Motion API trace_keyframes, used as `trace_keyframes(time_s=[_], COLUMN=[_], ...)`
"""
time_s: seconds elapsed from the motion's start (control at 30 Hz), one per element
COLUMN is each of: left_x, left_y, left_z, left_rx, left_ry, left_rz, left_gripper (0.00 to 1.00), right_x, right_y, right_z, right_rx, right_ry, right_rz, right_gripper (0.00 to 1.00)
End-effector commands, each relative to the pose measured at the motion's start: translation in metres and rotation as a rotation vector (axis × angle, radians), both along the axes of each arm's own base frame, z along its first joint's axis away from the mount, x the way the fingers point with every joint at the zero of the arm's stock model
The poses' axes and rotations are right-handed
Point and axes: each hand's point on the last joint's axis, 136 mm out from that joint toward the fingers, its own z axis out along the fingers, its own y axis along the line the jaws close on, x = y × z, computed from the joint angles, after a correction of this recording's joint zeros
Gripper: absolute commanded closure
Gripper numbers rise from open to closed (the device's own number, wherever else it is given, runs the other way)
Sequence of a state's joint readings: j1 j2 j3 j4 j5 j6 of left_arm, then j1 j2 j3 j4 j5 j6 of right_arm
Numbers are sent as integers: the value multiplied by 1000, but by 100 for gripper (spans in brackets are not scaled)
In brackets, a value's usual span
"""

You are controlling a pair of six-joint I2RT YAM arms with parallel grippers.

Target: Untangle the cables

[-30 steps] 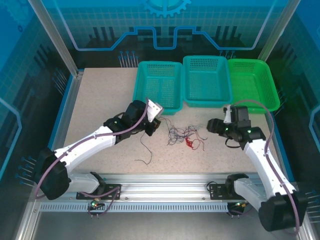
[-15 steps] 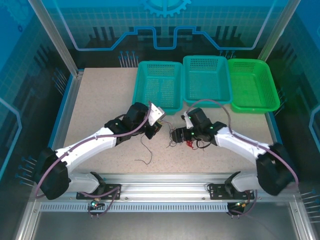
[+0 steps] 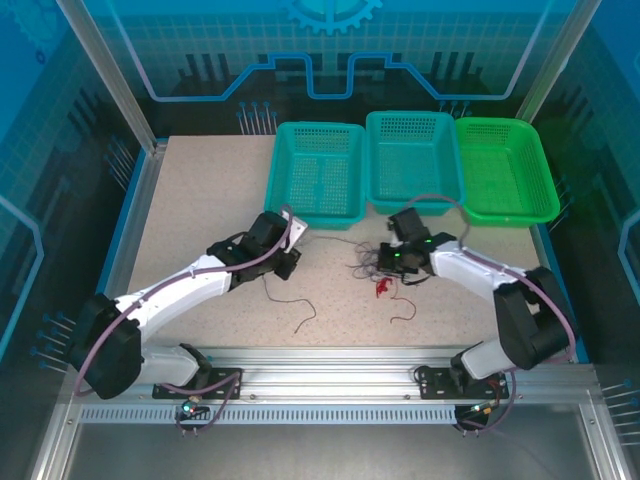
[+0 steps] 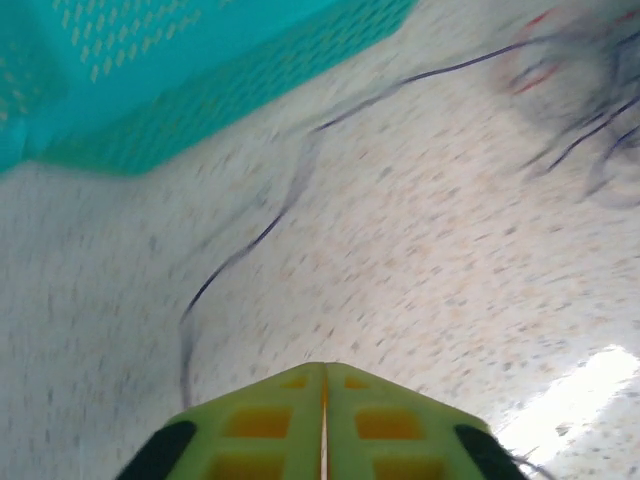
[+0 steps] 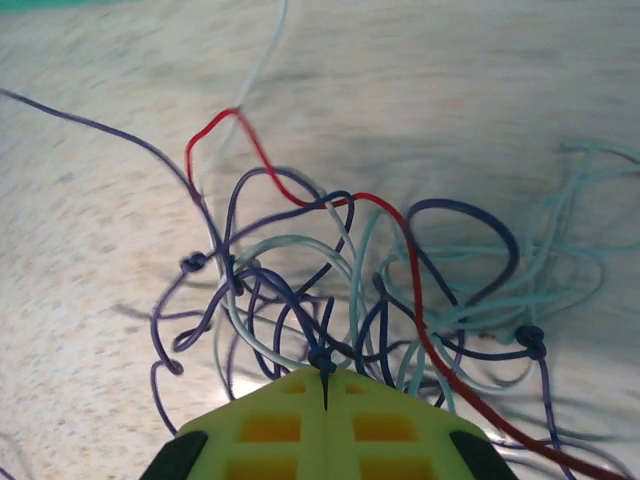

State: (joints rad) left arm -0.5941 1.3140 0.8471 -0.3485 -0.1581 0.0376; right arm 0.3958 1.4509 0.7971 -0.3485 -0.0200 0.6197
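Speckled table [image 3: 200, 200], cables [image 5: 352, 262] mostly one knot; right pincer [image 5: 325, 378] pinched shut on it, left pincer [image 4: 323, 372] closed at its 9 o'clock. Looks like lots left.

Bright, even light, left wrist blurred — glare

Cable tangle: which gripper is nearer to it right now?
Right. The right gripper is shut on strands of the cable tangle; the left gripper sits apart, off to its left, near the leftmost basket.
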Motion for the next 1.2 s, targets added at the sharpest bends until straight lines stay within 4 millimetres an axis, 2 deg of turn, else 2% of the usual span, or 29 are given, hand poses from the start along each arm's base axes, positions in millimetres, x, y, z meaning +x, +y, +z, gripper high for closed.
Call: trace_keyframes(time_s=[0.0,0.1,0.17,0.3,0.43,0.5,0.57,0.63,0.77,0.97,1.03,1.17], left_x=[-5,-9,-14,-21,-40,-33,-25,-20,-7,26,27,21], left_y=[22,3,-17,-59,-103,-114,-121,-127,-131,-120,-121,-136], left_z=[-8,-1,5,17,33,45,53,56,49,56,57,60], left_rx=[-8,-109,-203,-351,-305,-291,-261,-215,-115,-106,-119,-220], left_ry=[35,28,39,31,-148,-260,-315,-333,-349,-424,-425,-396], left_rz=[91,-1,-77,-251,-577,-641,-686,-749,-830,-766,-774,-819], left_gripper=[98,100,100,68,55,42,35,32,32,33,34,35], right_x=[-14,-13,-13,-11,-20,-28,-37,-46,-56,-68,-71,-72], right_y=[-24,-26,-20,6,22,27,31,33,33,37,40,45], right_z=[1,11,17,39,70,89,105,117,141,162,166,174], right_rx=[73,84,113,219,265,250,223,190,126,132,153,176], right_ry=[65,49,52,6,-61,-114,-164,-218,-330,-380,-389,-426], right_rz=[-91,-44,6,142,290,377,450,518,612,693,716,728], right_gripper=[100,100,100,100,100,100,100,100,100,100,100,100])
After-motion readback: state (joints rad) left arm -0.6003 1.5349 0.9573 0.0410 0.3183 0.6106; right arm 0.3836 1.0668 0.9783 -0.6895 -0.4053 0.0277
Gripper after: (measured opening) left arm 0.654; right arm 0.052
